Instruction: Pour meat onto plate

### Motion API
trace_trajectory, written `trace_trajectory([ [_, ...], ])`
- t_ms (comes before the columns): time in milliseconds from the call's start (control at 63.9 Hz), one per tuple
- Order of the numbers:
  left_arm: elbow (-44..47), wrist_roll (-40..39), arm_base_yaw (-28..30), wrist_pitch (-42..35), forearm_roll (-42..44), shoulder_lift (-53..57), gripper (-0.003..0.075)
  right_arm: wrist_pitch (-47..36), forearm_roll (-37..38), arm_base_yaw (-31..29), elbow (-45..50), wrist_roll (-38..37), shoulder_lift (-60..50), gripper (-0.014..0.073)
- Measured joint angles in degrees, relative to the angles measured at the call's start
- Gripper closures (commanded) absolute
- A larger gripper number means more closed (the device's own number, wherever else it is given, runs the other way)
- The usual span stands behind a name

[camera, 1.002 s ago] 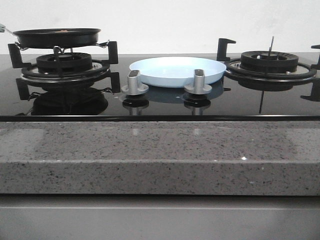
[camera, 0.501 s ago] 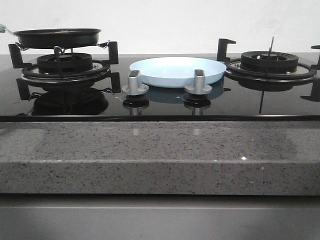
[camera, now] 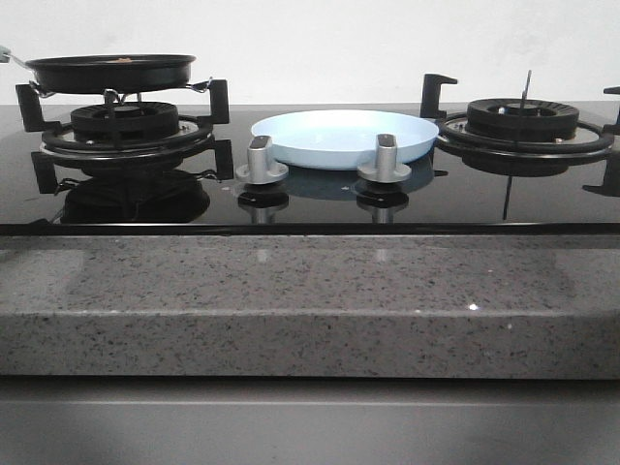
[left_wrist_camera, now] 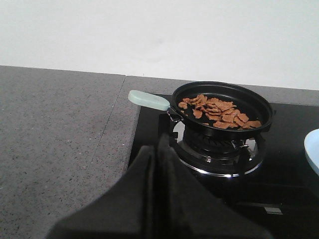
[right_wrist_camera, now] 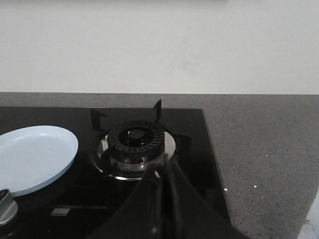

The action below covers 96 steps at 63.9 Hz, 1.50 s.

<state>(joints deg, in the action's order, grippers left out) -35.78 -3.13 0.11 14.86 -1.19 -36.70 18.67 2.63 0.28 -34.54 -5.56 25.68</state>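
Note:
The meat [left_wrist_camera: 219, 111], a heap of thin reddish-brown slices, lies in a black frying pan [left_wrist_camera: 259, 107] with a pale-green handle [left_wrist_camera: 148, 99] on the left burner. In the front view the pan [camera: 109, 73] sits on the left burner and the pale-blue plate [camera: 344, 138] rests on the hob's middle; the plate also shows in the right wrist view [right_wrist_camera: 35, 157]. My left gripper [left_wrist_camera: 155, 147] is shut and empty, short of the pan handle. My right gripper [right_wrist_camera: 163, 169] is shut and empty, in front of the right burner [right_wrist_camera: 137, 142]. Neither arm shows in the front view.
Two silver knobs [camera: 261, 160] [camera: 384, 158] stand in front of the plate. The right burner [camera: 523, 124] has raised black pan supports. A grey speckled stone counter [camera: 310, 300] runs along the front and both sides of the black glass hob.

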Motion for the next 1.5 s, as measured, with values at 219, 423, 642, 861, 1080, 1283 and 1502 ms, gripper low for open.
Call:
trace_trajectory([
  [219, 0.00, 0.00, 0.00, 0.00, 0.00, 0.00, 0.0171, 0.00, 0.00, 0.00, 0.00, 0.00, 0.00, 0.0143],
  [423, 0.11, 0.00, 0.00, -0.09, 0.00, 0.00, 0.0065, 0.00, 0.00, 0.00, 0.00, 0.00, 0.00, 0.0098],
  [642, 0.11, 0.00, 0.00, -0.09, 0.00, 0.00, 0.0094, -2.31, 0.00, 0.00, 0.00, 0.00, 0.13, 0.0098],
  [861, 0.11, 0.00, 0.00, -0.09, -0.08, 0.00, 0.0105, -1.32, -2.63, 0.00, -3.30, 0.00, 5.45, 0.0134],
  [1080, 0.11, 0.00, 0.00, -0.09, -0.08, 0.00, 0.0105, 14.48, -6.16, 0.00, -17.67, 0.00, 21.14, 0.0161],
  [1283, 0.11, 0.00, 0.00, -0.09, -0.08, 0.00, 0.0105, 27.34, -8.97, 3.44, -32.93, 0.00, 39.01, 0.0186],
  [1502, 0.11, 0.00, 0.00, -0.12, -0.08, 0.00, 0.0105, 33.03, -9.92, 9.46, -46.52, 0.00, 55.62, 0.0186],
])
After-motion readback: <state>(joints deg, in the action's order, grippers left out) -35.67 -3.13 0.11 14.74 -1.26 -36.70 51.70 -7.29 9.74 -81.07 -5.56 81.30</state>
